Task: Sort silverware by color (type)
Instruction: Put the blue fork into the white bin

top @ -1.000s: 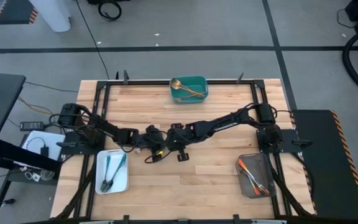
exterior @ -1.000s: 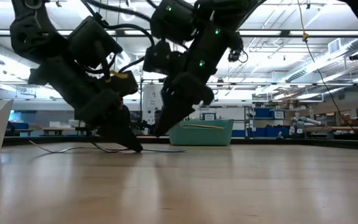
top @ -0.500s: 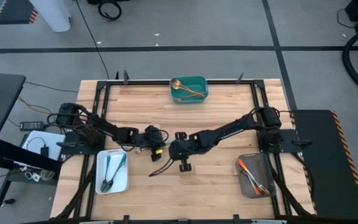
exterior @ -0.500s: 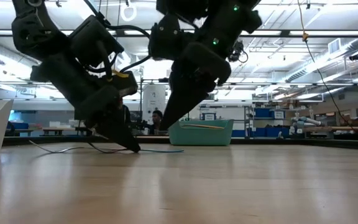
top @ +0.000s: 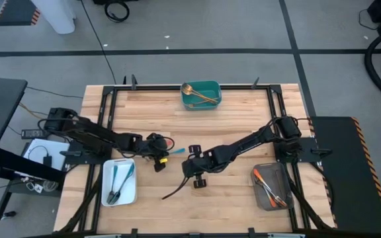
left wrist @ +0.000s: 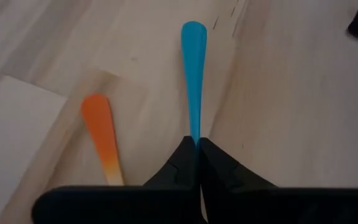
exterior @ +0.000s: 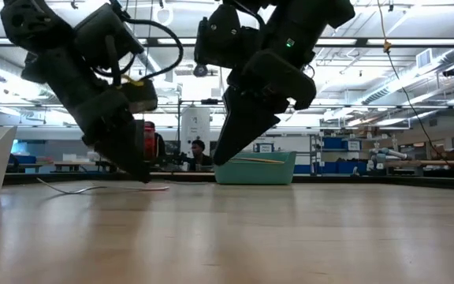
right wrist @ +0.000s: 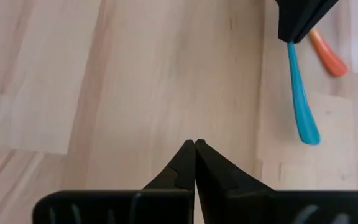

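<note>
A blue-handled piece of silverware [left wrist: 193,74] sticks forward out of my left gripper [left wrist: 196,142], which is shut on it left of the table's middle [top: 164,154]. An orange-handled piece [left wrist: 102,138] lies on the wood just beside it; its head is hidden under the gripper. My right gripper [right wrist: 194,144] is shut and holds nothing. It hangs above the bare wood a little to the right of the left one [top: 186,168]. Its wrist view shows the blue handle [right wrist: 301,99] and the orange handle [right wrist: 327,55]. My left gripper pinches the blue-handled piece between its two fingers at the handle's inner end [left wrist: 194,134]. The head end is hidden behind the fingers. The fingers slant down from the table's left side and lie along the piece. The handle points on past the fingertips toward the right.
A teal tray [top: 214,88] with gold pieces stands at the far edge. A white tray [top: 129,197] with blue-handled pieces is at the near left. A grey tray [top: 262,197] with orange-handled pieces is at the near right. Bare wood lies between them.
My right gripper has drawn away from the left one, toward the table's right and near edge, staying shut. My left gripper has risen and pulled back toward the left edge with the blue-handled piece, which no longer lies flat on the wood. The orange-handled piece stays on the table.
</note>
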Tool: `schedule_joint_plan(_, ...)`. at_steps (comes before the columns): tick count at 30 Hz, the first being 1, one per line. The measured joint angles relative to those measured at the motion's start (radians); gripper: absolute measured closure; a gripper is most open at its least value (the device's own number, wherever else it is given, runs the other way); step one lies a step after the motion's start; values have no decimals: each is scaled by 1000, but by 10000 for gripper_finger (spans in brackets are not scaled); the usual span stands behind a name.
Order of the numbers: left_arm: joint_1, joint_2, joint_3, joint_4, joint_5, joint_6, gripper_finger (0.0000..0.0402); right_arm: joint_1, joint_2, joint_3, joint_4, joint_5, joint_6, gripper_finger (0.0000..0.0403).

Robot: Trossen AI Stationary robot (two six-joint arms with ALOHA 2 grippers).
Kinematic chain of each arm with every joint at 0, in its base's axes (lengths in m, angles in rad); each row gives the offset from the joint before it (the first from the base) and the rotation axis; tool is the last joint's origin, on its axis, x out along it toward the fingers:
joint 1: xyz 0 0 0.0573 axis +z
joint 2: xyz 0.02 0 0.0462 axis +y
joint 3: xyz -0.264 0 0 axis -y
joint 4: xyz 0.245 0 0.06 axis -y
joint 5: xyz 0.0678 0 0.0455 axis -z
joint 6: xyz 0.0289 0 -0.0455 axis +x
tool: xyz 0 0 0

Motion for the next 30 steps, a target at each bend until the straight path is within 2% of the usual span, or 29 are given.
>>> schedule_joint_plan(8,-15,-48,107,-206,-8,-17,389,0,0,-87,125,6,-2,392)
schedule_joint_plan(17,-88,-50,280,-524,-23,-79,389,8,-1,-139,154,65,11,392)
schedule_joint_plan(25,-212,-103,361,-765,-94,-241,389,52,-1,-139,186,220,-44,392)
schedule_joint_plan(30,-294,-156,394,-862,-168,-370,389,78,-1,-146,206,474,-53,392)
